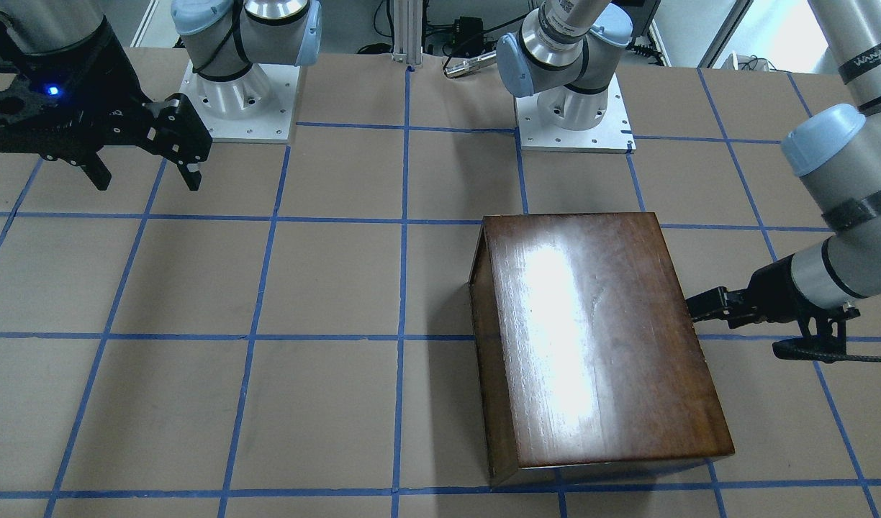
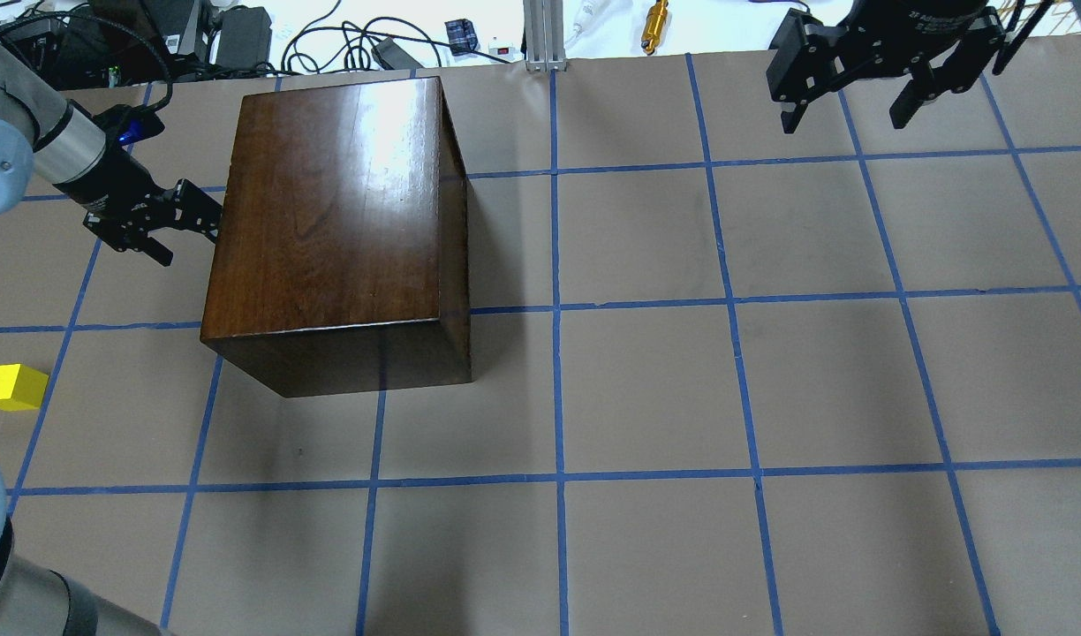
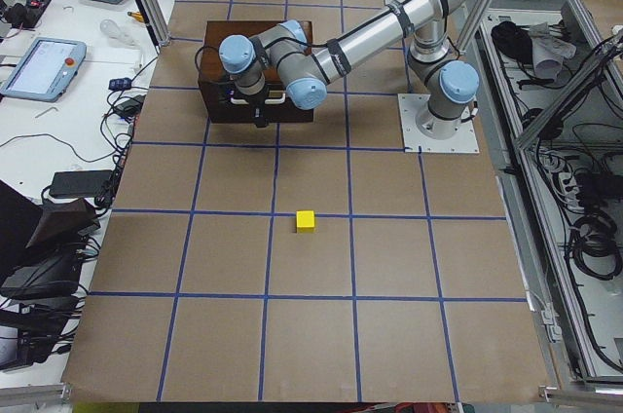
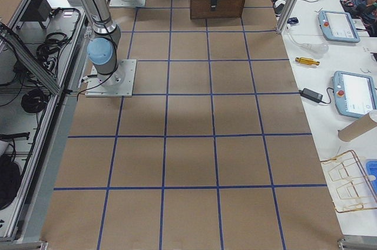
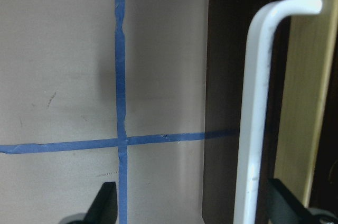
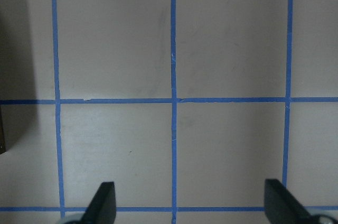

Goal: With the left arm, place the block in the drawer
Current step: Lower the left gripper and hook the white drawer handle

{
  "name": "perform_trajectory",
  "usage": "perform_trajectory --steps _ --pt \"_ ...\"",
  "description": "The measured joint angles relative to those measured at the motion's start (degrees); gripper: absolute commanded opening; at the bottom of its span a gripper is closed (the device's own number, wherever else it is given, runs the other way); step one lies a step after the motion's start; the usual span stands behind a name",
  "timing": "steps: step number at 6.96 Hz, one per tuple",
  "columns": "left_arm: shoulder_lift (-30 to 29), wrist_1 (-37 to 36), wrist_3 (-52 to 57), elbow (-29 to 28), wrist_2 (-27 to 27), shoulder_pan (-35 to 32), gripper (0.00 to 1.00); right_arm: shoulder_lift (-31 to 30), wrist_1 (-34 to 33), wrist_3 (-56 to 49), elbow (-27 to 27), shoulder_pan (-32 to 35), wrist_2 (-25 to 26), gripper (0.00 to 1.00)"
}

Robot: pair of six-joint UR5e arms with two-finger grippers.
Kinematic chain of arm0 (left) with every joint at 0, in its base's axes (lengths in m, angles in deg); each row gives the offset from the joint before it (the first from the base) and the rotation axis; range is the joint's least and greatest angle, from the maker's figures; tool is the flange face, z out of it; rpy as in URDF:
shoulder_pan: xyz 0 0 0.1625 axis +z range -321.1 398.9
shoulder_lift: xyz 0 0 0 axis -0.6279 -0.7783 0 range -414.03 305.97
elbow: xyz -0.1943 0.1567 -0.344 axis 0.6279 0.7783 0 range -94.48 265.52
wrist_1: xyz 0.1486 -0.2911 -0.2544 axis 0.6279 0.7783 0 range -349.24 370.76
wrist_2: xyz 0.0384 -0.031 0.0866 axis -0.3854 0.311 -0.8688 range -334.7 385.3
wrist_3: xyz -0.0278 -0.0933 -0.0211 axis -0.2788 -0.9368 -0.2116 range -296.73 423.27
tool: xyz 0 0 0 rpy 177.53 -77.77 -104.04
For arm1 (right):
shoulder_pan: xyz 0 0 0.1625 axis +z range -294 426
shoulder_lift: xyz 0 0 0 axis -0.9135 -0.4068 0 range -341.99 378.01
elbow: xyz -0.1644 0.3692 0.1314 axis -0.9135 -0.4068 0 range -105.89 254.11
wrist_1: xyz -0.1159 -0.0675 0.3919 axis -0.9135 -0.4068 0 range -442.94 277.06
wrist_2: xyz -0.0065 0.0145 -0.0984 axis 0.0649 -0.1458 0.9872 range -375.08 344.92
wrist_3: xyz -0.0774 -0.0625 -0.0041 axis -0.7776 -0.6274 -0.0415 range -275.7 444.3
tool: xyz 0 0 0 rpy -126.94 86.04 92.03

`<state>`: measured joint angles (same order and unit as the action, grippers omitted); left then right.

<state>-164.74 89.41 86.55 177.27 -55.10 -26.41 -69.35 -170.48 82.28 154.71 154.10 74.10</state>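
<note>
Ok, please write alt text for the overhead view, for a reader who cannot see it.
A dark wooden cabinet stands on a brown table with blue tape lines, and the left gripper, open, is at its left side. A yellow block lies at the left edge, and the right gripper hangs open at the top right.

block (image 2: 11, 387) well apart from cabinet (image 2: 328, 203)

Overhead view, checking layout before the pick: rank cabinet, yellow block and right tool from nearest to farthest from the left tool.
1. Cabinet, right beside the left tool.
2. Block, at the view's left edge, nearer the robot.
3. Right tool, across the table, top right.
</note>
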Motion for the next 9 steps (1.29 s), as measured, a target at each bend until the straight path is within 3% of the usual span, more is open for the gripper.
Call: perform_trajectory --steps 9 --pt "-1.40 -2.20 0.37 0.00 -0.48 1.04 1.00 0.00 0.00 0.00 0.00 0.05 -0.06 1.00"
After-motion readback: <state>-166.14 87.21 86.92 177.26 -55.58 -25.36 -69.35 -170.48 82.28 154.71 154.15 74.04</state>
